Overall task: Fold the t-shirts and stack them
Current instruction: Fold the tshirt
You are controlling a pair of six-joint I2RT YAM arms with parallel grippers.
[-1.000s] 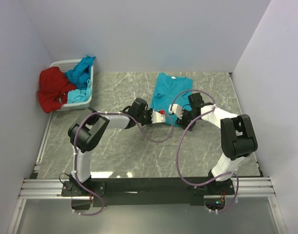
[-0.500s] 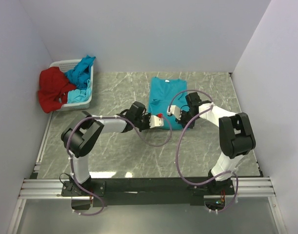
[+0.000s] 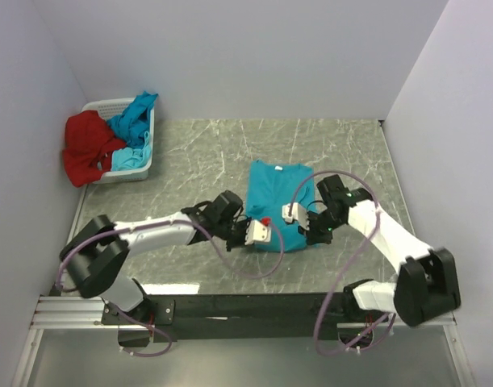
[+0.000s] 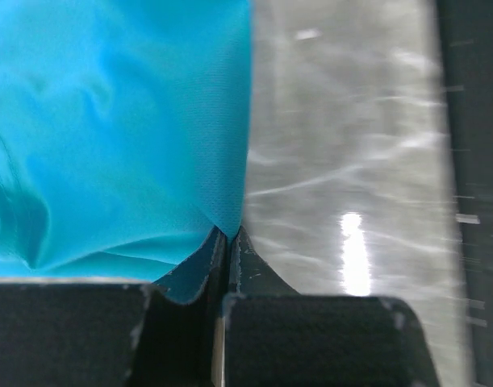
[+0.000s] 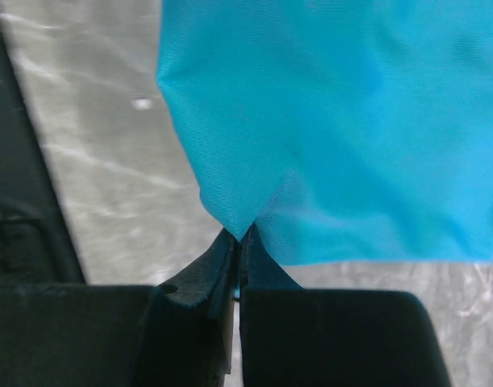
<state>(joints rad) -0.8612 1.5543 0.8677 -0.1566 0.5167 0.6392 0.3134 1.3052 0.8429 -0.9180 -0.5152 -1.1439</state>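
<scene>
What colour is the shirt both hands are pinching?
The shirt is plain turquoise-blue, clearest in the left wrist view.

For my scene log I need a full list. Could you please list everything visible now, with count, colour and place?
flat t-shirt: one, turquoise, middle of the table, near edge pinched by both tools
red t-shirt: one, red, hanging over the basket's left side
basket t-shirts: count unclear, turquoise and paler blue, heaped in the basket
basket: one, white, far left corner of the table
table: one, grey-green marble pattern, under everything
left tool: one, black, shut on the flat t-shirt's near left corner
right tool: one, black, shut on its near right corner
</scene>
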